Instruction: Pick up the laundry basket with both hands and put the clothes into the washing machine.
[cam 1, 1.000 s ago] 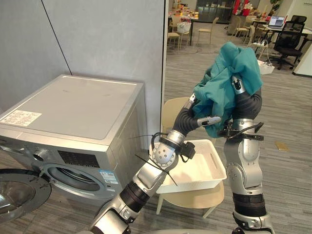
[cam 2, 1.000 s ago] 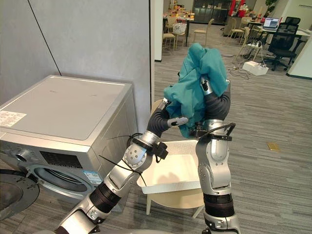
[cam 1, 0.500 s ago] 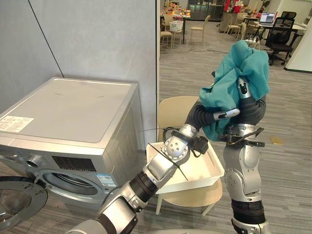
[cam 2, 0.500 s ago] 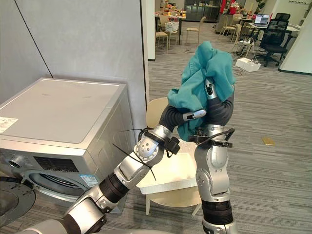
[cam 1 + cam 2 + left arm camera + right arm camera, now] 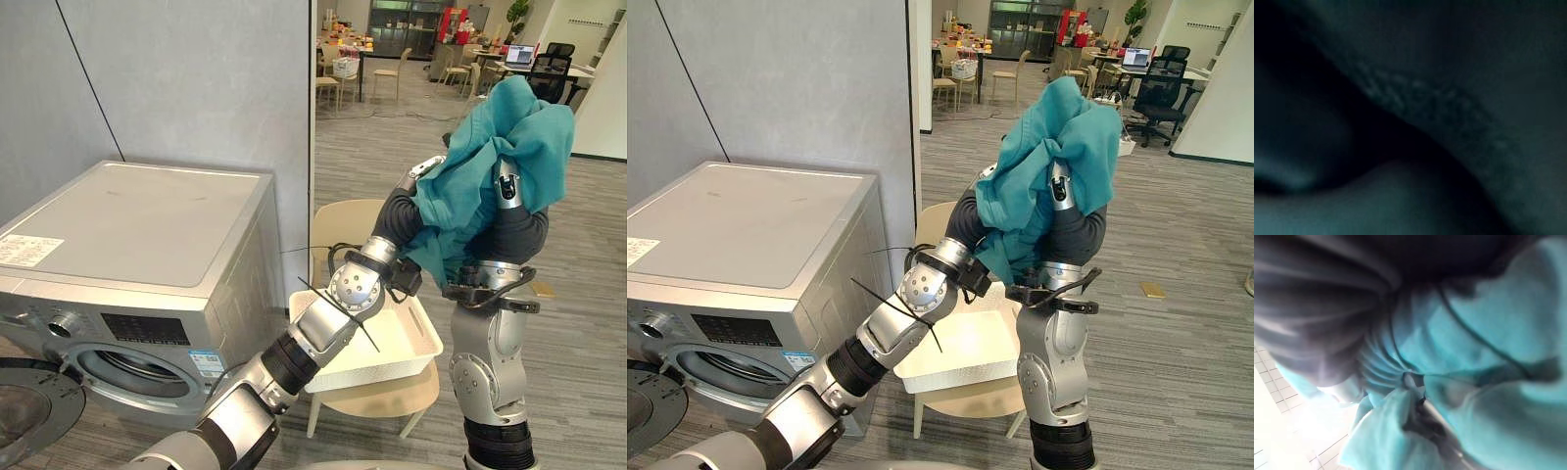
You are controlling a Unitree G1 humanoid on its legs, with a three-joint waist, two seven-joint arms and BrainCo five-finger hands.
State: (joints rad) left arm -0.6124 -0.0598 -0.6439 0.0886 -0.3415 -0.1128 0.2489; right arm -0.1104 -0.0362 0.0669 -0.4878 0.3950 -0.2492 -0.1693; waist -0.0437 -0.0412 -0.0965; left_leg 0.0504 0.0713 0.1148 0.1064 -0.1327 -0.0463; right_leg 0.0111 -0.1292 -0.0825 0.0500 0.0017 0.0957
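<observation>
**A:** What stands furthest left?

**B:** The washing machine point(image 5: 147, 245), silver with a flat top, against the grey wall. Its round door point(image 5: 29, 411) is swung open at the near left corner, and the drum mouth point(image 5: 122, 367) shows dark behind it.

**A:** And to the right of it?

**B:** The white laundry basket point(image 5: 387, 364), sitting on a pale chair point(image 5: 397, 397) just beside the machine. The left arm crosses in front of the basket as it reaches up and to the right.

**A:** Where are the clothes, then?

**B:** Up in the air, right of centre. A teal garment point(image 5: 509, 127) is bunched over both raised hands, above the basket and apart from it.

**A:** Is the left hand gripping it?

**B:** The left hand point(image 5: 421, 167) shows at the garment's left edge, with the rest buried in the cloth. Its wrist view gives dark fabric pressed close. I cannot tell whether it is clenched or slack.

**A:** The right hand?

**B:** The right hand point(image 5: 506, 186) stands upright under the top of the bundle, cloth draped over and around it. Its wrist view has teal folds right up against the dark ribbed cover. It is clenched on the cloth.

**A:** Anything far right?

**B:** An open office floor, with a black chair point(image 5: 551, 78) and a laptop point(image 5: 517, 54) far back.
</observation>
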